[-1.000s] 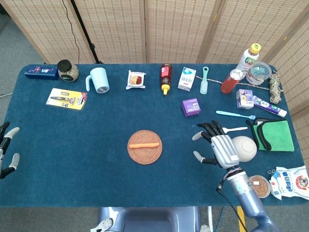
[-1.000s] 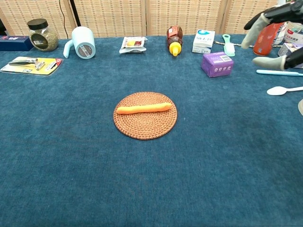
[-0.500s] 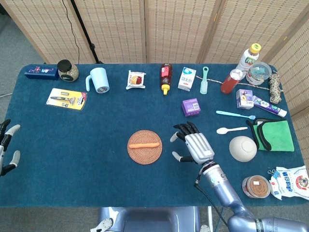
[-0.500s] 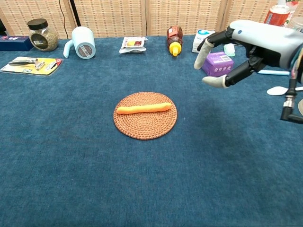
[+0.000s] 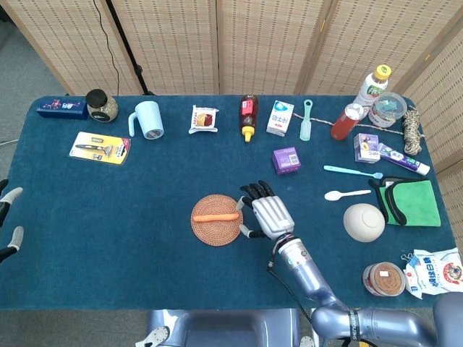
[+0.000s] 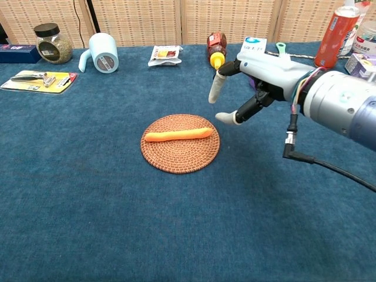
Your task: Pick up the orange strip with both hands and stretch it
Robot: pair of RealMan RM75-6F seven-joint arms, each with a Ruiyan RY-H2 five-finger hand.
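Observation:
The orange strip (image 5: 215,216) (image 6: 178,134) lies across a round woven mat (image 5: 216,233) (image 6: 180,157) in the middle of the blue table. My right hand (image 5: 265,212) (image 6: 258,79) hovers just right of the strip's right end, fingers spread, holding nothing and not touching it. My left hand (image 5: 7,228) shows only as a few fingertips at the far left edge of the head view, fingers apart and holding nothing. The chest view does not show it.
Along the back stand a jar (image 5: 101,105), a mug (image 5: 147,120), a snack pack (image 5: 204,119), a sauce bottle (image 5: 248,116) and a carton (image 5: 280,118). A purple box (image 5: 286,160), spoon (image 5: 346,194), white bowl (image 5: 363,222) and green cloth (image 5: 412,203) lie to the right.
My right hand has swept left from beside the white bowl to the mat's right edge. My left hand has slipped further off the left edge.

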